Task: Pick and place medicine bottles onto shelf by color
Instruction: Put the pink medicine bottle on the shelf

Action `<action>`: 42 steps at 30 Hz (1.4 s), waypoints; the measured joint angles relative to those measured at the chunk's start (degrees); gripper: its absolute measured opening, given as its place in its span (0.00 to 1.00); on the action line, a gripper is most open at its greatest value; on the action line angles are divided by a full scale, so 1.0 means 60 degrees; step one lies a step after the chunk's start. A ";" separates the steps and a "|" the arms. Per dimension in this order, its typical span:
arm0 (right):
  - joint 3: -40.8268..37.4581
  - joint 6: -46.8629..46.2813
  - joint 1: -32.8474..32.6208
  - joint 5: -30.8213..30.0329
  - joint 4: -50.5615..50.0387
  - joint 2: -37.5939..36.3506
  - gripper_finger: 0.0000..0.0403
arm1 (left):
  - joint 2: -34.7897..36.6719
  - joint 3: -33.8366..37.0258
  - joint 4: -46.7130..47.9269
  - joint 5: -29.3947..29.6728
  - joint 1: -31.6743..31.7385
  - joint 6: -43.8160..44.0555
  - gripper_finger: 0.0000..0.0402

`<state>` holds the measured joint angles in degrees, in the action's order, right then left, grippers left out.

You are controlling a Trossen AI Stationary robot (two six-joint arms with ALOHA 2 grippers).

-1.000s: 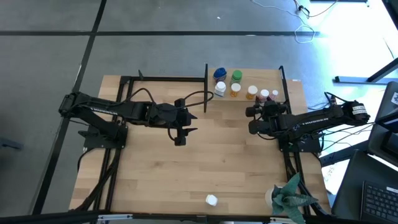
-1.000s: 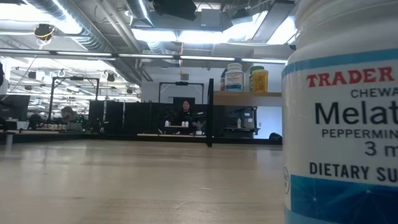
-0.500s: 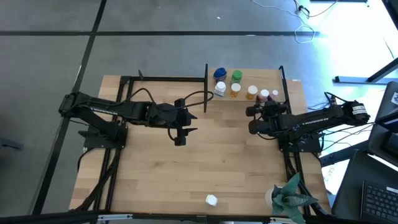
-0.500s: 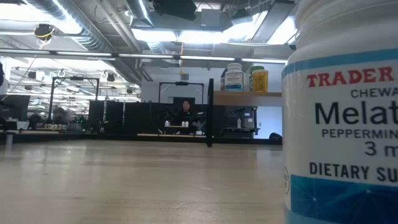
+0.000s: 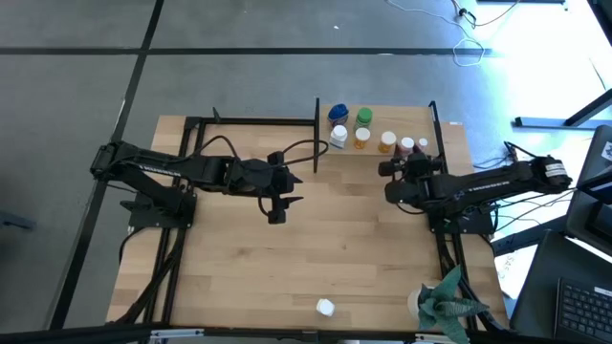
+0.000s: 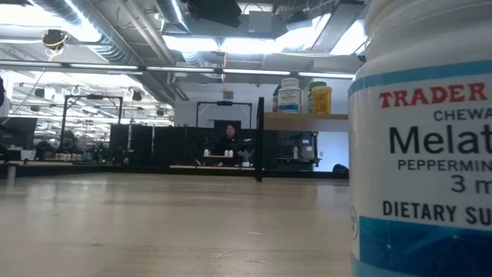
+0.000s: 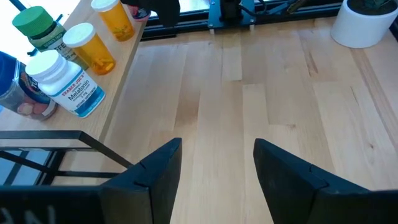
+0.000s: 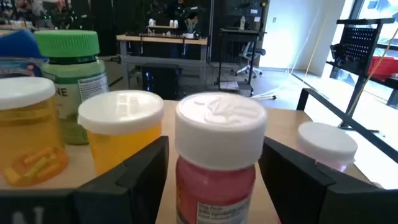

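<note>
While the left pincer hangs with its fingers apart over the bare middle of the light wood table, holding nothing, the right pincer reaches toward the small light wood shelf with thin black metal uprights at the table's far edge. In the right wrist view its two dark fingers stand wide apart on either side of a pink bottle with a white cap, which sits between them; whether they touch it I cannot tell. Just beside it on the shelf board stand an orange bottle with a white cap, a second orange bottle, a green-capped bottle and a small white-capped bottle. From above, the bottles form a cluster on the shelf, with a blue-capped bottle and a white bottle with a blue label at its left end. One white bottle lies apart near the table's front edge, close to a green paper-like plant. Far beyond the table in the low view, a person sits at a desk.
</note>
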<state>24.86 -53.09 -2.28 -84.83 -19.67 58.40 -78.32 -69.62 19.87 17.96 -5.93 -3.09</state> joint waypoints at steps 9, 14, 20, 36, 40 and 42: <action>0.0004 0.1352 0.0000 -0.0291 0.0690 -0.0387 0.61 | 0.0000 -0.0001 0.0046 0.0000 0.0004 0.0007 0.48; 0.0004 0.1934 0.0000 -0.0678 0.1124 -0.0398 0.61 | 0.0000 -0.0001 0.0045 0.0000 0.0004 0.0007 0.48; 0.0004 0.2603 0.0000 -0.0864 0.1661 -0.0395 0.61 | 0.0000 -0.0001 0.0049 0.0000 0.0004 0.0011 0.48; 0.0004 0.5249 0.0004 -0.0868 0.3465 -0.1016 0.61 | 0.0000 -0.0001 0.0049 -0.0004 0.0004 0.0015 0.48; 0.0004 0.6116 0.0004 -0.0868 0.4018 -0.1261 0.61 | 0.0000 -0.0001 0.0049 -0.0004 0.0000 0.0015 0.48; 0.0004 0.6585 0.0004 -0.0870 0.4408 -0.1363 0.61 | 0.0000 -0.0001 0.0049 -0.0001 0.0000 0.0015 0.48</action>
<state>24.88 -13.58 -2.26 -90.05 6.78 50.22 -78.32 -69.63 20.16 17.95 -5.93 -3.01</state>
